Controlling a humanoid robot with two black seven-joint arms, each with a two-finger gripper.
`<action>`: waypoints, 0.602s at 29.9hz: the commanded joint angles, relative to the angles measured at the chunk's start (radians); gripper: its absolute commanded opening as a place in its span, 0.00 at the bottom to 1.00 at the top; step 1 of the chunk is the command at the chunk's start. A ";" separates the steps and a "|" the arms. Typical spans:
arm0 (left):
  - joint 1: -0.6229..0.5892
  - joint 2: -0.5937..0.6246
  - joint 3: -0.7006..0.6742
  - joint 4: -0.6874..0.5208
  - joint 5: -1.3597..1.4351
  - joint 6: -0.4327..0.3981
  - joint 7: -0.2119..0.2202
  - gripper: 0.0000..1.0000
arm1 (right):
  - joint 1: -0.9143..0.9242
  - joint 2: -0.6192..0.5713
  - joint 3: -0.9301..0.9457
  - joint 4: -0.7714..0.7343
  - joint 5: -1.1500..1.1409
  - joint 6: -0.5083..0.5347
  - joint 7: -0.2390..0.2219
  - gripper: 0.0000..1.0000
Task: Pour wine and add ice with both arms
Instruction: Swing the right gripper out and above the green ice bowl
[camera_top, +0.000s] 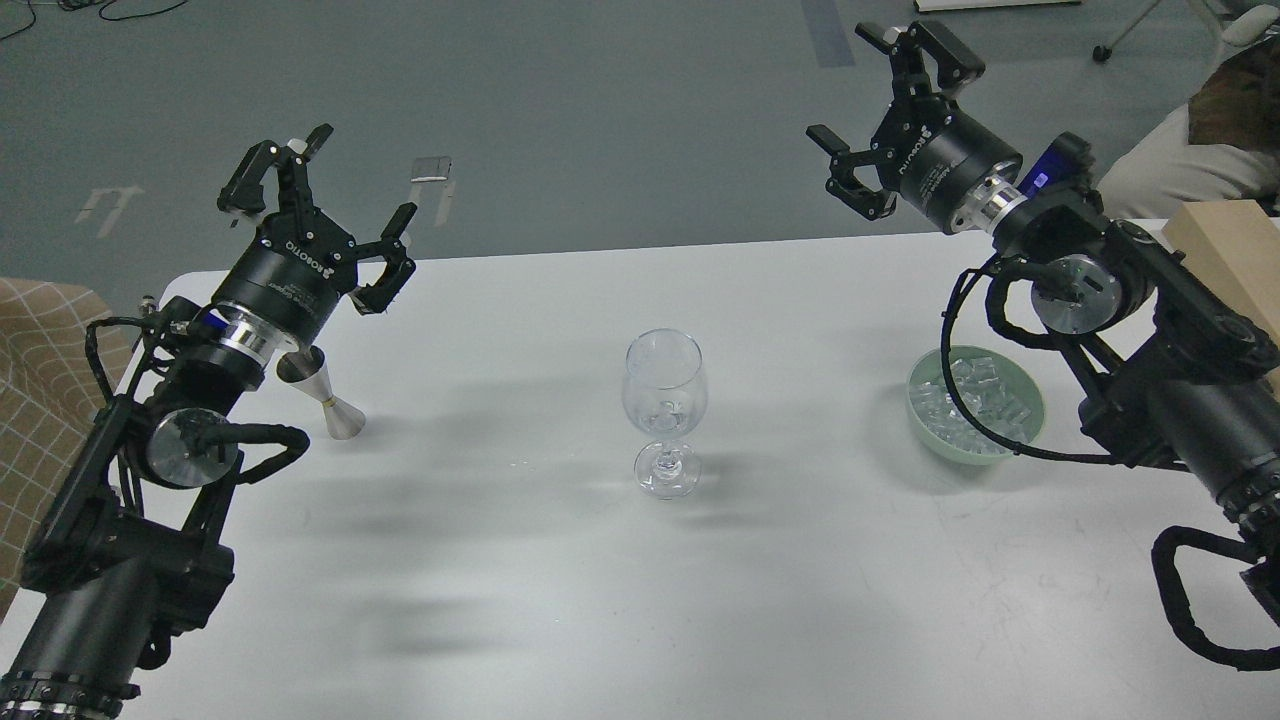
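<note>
— So, how stood the table (520, 600) and arms?
— Left gripper (322, 215) and right gripper (890, 110) hung spread, holding nothing.
— The ice (975, 405)?
— Heaped in the green bowl (925, 440), right of the wine glass (663, 412).

Plenty of open desk (520, 600) all around the wine glass (664, 412), which stood alone mid-desk. The jigger (322, 393) sat tucked right under the left arm's wrist, and a black cable looped across the ice bowl (972, 418), partly blocking it.
</note>
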 joint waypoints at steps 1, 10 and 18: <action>0.000 -0.007 0.002 0.000 0.000 0.000 0.001 0.98 | 0.027 -0.055 -0.054 0.023 -0.001 -0.003 -0.002 1.00; -0.001 -0.018 0.003 0.000 0.000 0.000 -0.001 0.98 | 0.036 -0.187 -0.116 0.078 0.000 -0.003 -0.002 1.00; -0.003 -0.027 0.003 -0.003 0.000 -0.002 -0.001 0.98 | 0.029 -0.305 -0.148 0.126 -0.001 0.017 0.000 1.00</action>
